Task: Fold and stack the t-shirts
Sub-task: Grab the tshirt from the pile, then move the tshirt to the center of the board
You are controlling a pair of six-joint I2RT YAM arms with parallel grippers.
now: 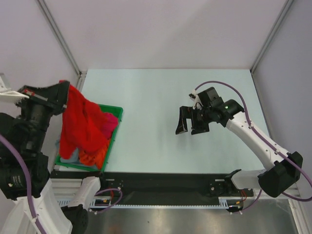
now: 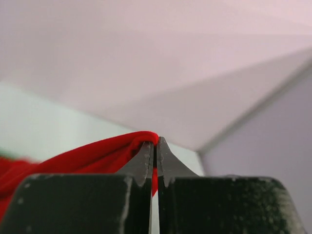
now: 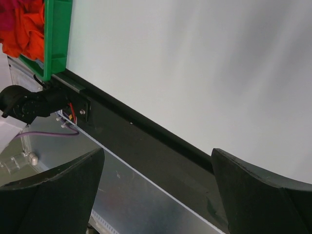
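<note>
A bright red t-shirt [image 1: 80, 122] hangs from my left gripper [image 1: 65, 97], lifted high above the green tray [image 1: 115, 127] at the table's left. In the left wrist view the gripper [image 2: 156, 146] is shut on a fold of the red t-shirt [image 2: 92, 156]. More t-shirts lie in the tray: an orange one [image 1: 95, 157], a magenta-pink one [image 1: 111, 122] and a grey-blue one [image 1: 68, 156]. My right gripper [image 1: 191, 126] hovers over the middle of the table, open, with nothing between its fingers [image 3: 58, 185].
The pale table top [image 1: 161, 97] stretches from the tray to the right wall. A black rail [image 1: 161, 178] runs along the near edge. In the right wrist view the tray corner [image 3: 56, 39] with orange cloth [image 3: 24, 29] sits at upper left.
</note>
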